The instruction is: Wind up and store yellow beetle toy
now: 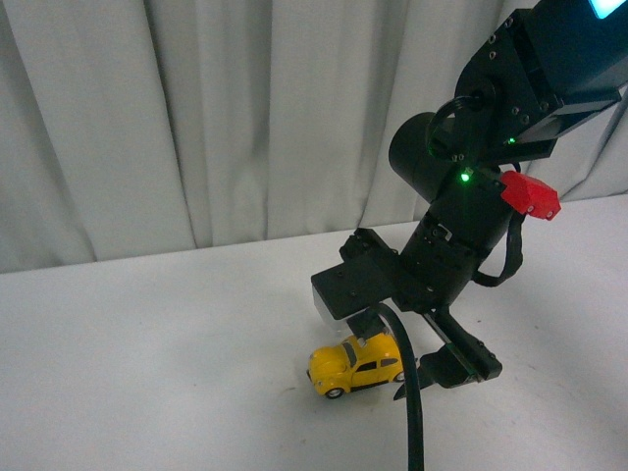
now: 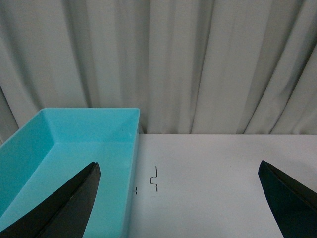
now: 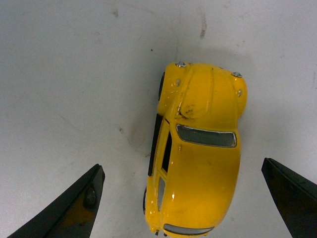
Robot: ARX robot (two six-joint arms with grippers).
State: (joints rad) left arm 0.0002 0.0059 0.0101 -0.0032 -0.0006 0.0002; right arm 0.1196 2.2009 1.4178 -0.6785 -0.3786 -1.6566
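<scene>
1. well, the yellow beetle toy (image 1: 355,367) sits on its 4 wheels on the white table (image 1: 147,343), nearer the robot's right side, with its rounded nose pointing toward the robot's left
2. the right arm (image 1: 461,216) leans down over it from the upper right, and the right gripper (image 1: 404,378) hangs just above the car's rear half
3. in the right wrist view the right gripper (image 3: 181,167) is spread wide; its 2 dark jaws stand on either side of the toy (image 3: 198,148) with bare table between each jaw and the yellow body, so nothing is gripped
4. the same view shows the car's dark windows and a scuffed patch on its bonnet
5. a red clip (image 1: 530,194) sticks out from the arm's side, and a black cable (image 1: 412,412) runs down past the car's tail
6. the left gripper (image 2: 178,167) shows only in its own wrist view, jaws wide apart and holding nothing
7. a teal bin (image 2: 89,129) with nothing visible inside lies by 1 of those jaws, and a small black mark (image 2: 154,179) is drawn on the table just beside the bin's wall
8. a pale pleated curtain (image 1: 196,118) hangs behind the table
</scene>
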